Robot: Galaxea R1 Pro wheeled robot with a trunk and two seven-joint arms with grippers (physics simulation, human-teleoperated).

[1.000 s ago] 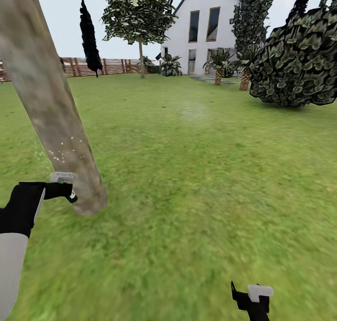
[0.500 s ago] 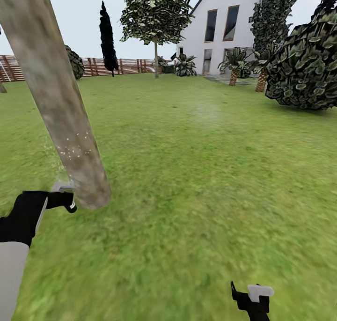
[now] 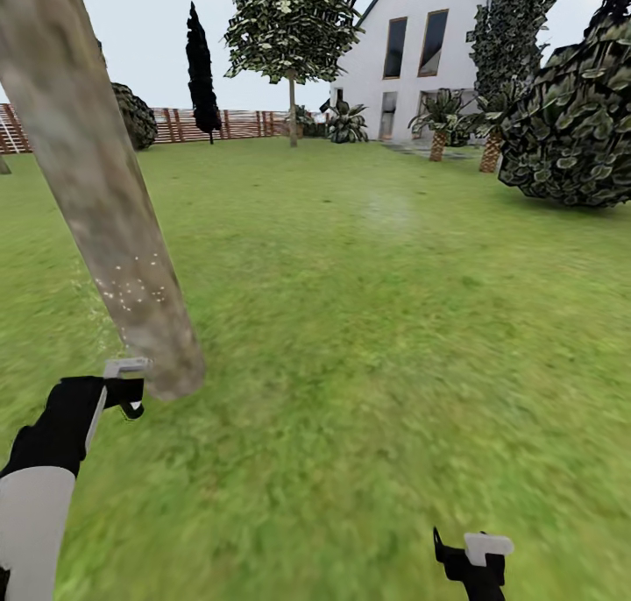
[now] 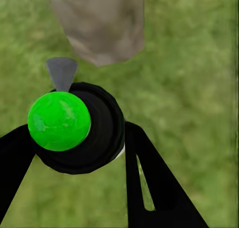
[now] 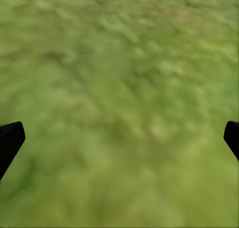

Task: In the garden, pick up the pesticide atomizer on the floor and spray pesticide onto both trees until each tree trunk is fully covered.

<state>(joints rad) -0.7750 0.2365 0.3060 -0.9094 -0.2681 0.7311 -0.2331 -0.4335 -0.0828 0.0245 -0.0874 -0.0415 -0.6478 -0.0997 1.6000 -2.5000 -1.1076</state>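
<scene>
Two black fingers (image 4: 149,183) of our left gripper (image 4: 74,153) close around the pesticide atomizer (image 4: 74,128); its green round top and black body sit between them, and its grey nozzle points at the base of the tree trunk (image 4: 102,23). From the head camera we see that same left gripper (image 3: 118,391) low at our left, just beside the foot of the thick mottled tree trunk (image 3: 96,180), with the atomizer's pale grey tip (image 3: 125,367) almost touching the bark. That view also shows a patch of pesticide (image 3: 131,290), fine white specks, on the lower trunk above the nozzle. Our right gripper (image 3: 473,562) hangs low over the floor (image 3: 377,338), well apart from the trunk; its wrist camera shows its two fingertips (image 5: 10,140) spread wide with bare grass between them. Beyond the lawn stand a white house (image 3: 412,49) and a brown fence (image 3: 237,123).
</scene>
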